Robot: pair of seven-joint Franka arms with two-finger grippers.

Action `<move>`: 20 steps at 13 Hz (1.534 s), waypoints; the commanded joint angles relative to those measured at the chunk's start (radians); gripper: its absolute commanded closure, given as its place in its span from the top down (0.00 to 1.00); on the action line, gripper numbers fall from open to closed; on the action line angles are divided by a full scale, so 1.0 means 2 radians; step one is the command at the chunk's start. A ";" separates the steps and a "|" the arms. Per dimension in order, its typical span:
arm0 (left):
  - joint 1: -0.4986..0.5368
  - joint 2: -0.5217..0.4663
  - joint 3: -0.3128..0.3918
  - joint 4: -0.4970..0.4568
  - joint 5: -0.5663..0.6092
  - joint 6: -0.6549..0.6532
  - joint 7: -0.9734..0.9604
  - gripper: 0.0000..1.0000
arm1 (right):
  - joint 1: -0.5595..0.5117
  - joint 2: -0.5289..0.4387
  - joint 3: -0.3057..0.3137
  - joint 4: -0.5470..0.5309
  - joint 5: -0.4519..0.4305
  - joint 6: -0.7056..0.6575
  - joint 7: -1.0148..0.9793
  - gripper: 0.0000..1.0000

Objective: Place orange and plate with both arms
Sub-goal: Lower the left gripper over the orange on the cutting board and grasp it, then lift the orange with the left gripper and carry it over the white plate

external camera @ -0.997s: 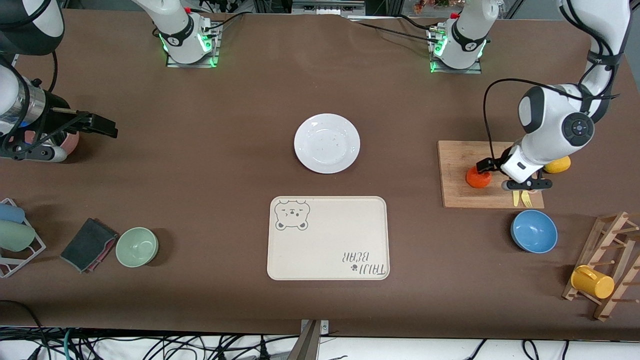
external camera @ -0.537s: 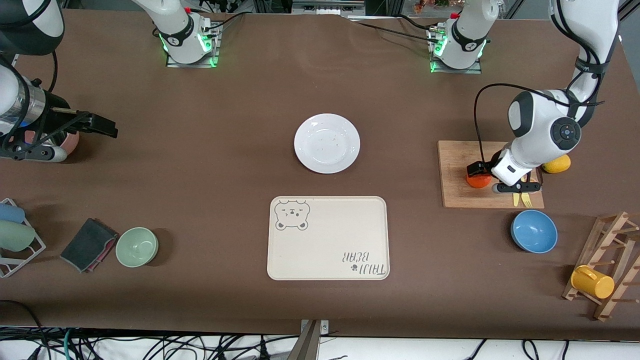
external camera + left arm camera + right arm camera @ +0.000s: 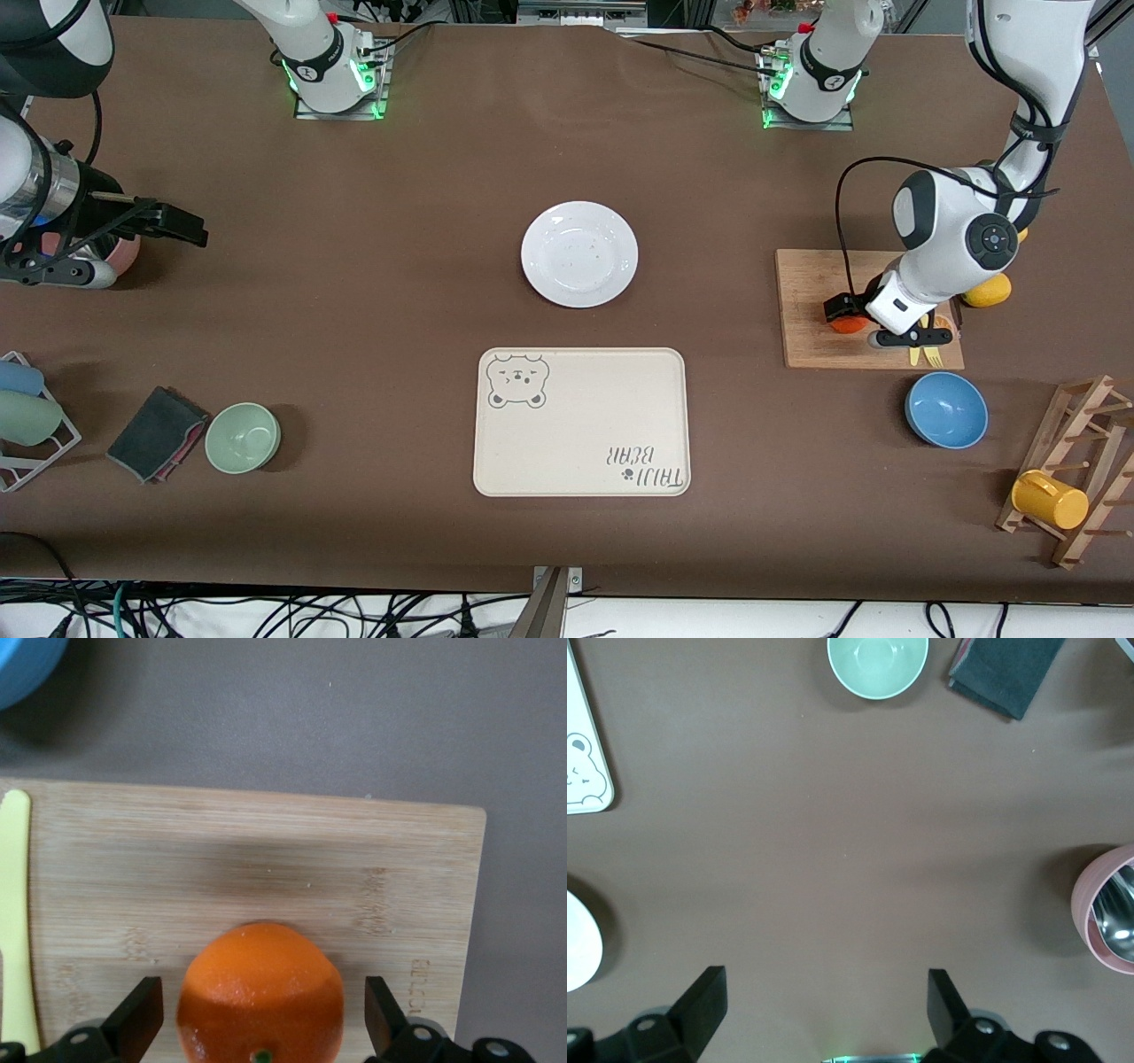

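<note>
- Now my left pincer [image 3: 257, 1028] is low over the bamboo cutting board [image 3: 811, 292], fingers spread wide on either side of the small round bright orange [image 3: 260, 992], not yet touching.
- Next, I judge: shut on it and lift.
- My right pincer [image 3: 824, 1010] waits wide above bare brown desk [image 3: 354, 266]; the round white glossy plate [image 3: 579, 253] sits well apart.

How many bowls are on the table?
2 clearly. A green bowl sits beside the dark cloth toward the right arm's end; a blue bowl sits by the cutting board, nearer the front camera. A pink container may be another.
</note>
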 commanded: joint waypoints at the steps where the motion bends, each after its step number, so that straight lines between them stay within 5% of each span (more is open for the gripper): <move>1: -0.005 0.002 0.002 0.000 -0.013 0.008 0.001 0.86 | -0.001 -0.012 0.000 -0.008 0.005 0.015 0.007 1.00; 2: -0.005 0.002 0.002 -0.001 -0.013 0.007 0.003 0.54 | -0.001 -0.012 0.000 -0.008 0.005 0.015 0.008 1.00; 3: -0.005 0.002 0.002 -0.002 -0.013 0.007 0.003 0.51 | -0.001 -0.012 0.000 -0.008 0.005 0.015 0.007 1.00; 7: -0.004 -0.001 0.002 -0.005 -0.012 0.002 0.010 0.05 | -0.001 -0.012 0.000 -0.008 0.005 0.015 0.008 1.00; 10: -0.005 -0.055 -0.005 0.003 -0.011 -0.051 0.016 0.00 | -0.001 -0.012 -0.001 -0.008 0.004 0.014 0.012 1.00; 13: -0.005 -0.086 -0.054 0.004 -0.015 -0.063 0.011 0.00 | -0.001 -0.012 -0.001 -0.008 0.004 0.014 0.013 1.00; 16: -0.005 -0.089 -0.132 0.019 -0.070 -0.063 -0.065 0.00 | -0.001 -0.012 -0.001 -0.008 0.004 0.013 0.013 1.00; 20: -0.017 -0.084 -0.233 0.026 -0.071 -0.061 -0.227 0.00 | -0.001 -0.012 -0.001 -0.008 0.004 0.012 0.013 1.00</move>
